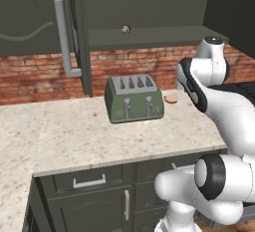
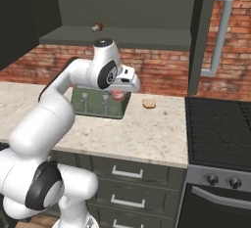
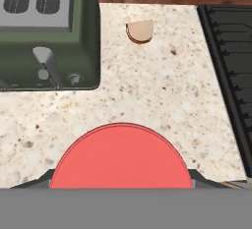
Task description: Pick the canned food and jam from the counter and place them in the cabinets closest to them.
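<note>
Your gripper (image 2: 119, 94) is holding the jam (image 3: 121, 156), squeezed tight between its fingers, up in the air over the counter (image 3: 147, 100). The open cabinet (image 2: 122, 37) shelf is up above your gripper and a bit behind it, so you must lift. The jam looks round and pinkish-red.

Jam (image 3: 121, 157) cut off at bottom of hand view; fingertips hidden beside it, grip not discernible. Toaster (image 2: 112, 105) partly hidden behind arm in right base view. Small brown ball (image 1: 125, 28) on cabinet shelf too small to identify.
</note>
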